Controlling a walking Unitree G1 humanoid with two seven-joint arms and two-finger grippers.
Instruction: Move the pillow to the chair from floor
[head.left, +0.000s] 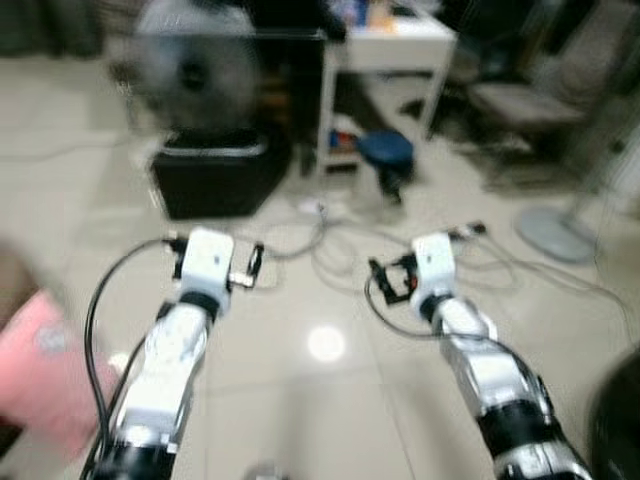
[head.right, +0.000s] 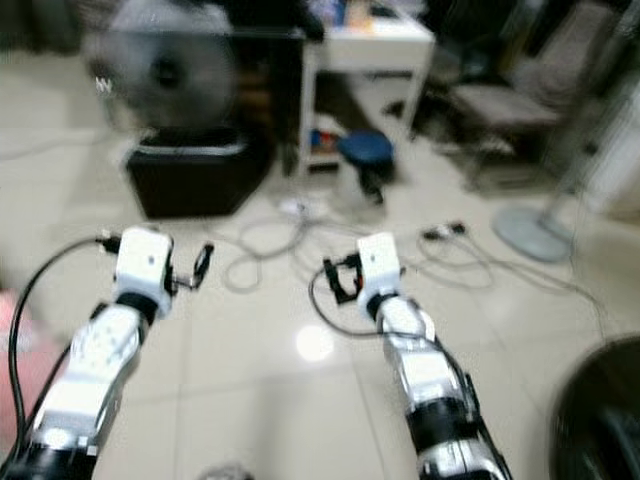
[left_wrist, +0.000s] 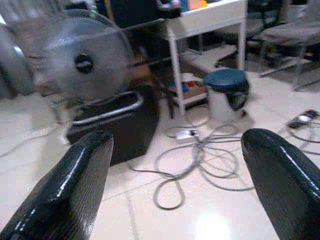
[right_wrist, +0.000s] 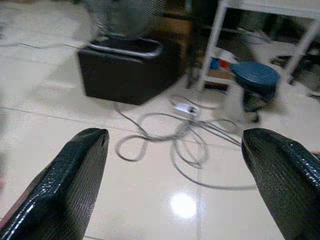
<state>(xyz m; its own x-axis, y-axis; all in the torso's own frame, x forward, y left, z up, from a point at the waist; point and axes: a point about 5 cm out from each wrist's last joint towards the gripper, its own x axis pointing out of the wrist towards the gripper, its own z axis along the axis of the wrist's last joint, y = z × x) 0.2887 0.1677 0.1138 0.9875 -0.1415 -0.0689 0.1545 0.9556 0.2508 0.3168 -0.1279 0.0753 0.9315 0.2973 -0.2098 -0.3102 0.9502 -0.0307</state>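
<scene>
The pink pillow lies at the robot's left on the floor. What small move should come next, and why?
Probably turn left toward the pillow. It sits at the far left edge of the head view, while the left gripper and right gripper, both open and empty, point ahead at cables.

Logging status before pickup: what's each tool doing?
Left tool: open, holding nothing.
Right tool: open, holding nothing.
</scene>
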